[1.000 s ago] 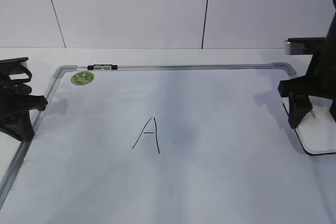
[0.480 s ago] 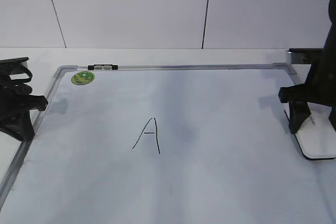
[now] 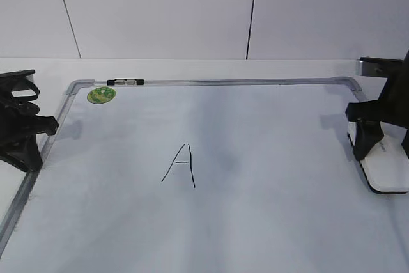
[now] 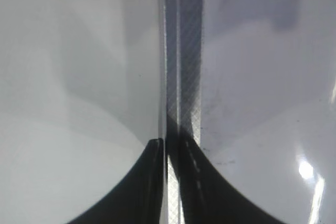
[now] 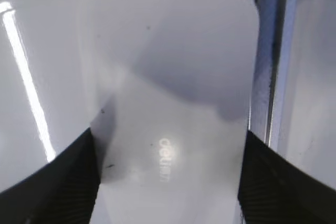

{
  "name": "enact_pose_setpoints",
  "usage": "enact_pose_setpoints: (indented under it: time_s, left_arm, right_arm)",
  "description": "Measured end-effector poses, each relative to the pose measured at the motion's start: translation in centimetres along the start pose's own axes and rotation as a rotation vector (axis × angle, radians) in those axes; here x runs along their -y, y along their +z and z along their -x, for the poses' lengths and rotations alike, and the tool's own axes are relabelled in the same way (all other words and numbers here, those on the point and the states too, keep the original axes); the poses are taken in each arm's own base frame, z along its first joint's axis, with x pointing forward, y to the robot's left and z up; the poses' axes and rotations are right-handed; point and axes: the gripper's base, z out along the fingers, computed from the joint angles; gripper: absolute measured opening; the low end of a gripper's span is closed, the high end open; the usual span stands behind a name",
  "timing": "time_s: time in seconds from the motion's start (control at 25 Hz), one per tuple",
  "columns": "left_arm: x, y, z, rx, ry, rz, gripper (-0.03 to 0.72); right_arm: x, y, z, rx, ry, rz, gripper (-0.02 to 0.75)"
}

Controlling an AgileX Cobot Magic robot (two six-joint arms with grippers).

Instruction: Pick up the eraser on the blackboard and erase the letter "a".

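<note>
The blackboard is a white board in a silver frame, lying flat. The eraser, a white rounded block, lies at the board's right edge. My right gripper stands over it with one finger against each long side, shut on the eraser; the right gripper shows the same grip from the wrist. The letter "a" is in view, a tall capital A mid-board. My left gripper sits at the board's left frame, and the left gripper is shut to a thin slit, holding nothing.
A round green sticker and a small black clip sit at the board's far left corner. The board's right frame runs just beside the eraser. A white wall stands behind the table.
My right gripper has shifted a little to the right, and the eraser between its fingers moved slightly with it. The left gripper has stayed where it was.
</note>
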Motion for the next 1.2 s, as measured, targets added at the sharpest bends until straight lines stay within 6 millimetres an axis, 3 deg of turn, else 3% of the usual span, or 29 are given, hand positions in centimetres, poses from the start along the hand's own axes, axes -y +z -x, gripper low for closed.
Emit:
enact_pose_setpoints:
  time_s: [1.2]
  left_arm:
    - [0.0,0.0,0.0,0.0,0.0,0.0,0.087]
  right_arm:
    - [0.7,-0.29,0.91,-0.017,-0.043,-0.082,0.54]
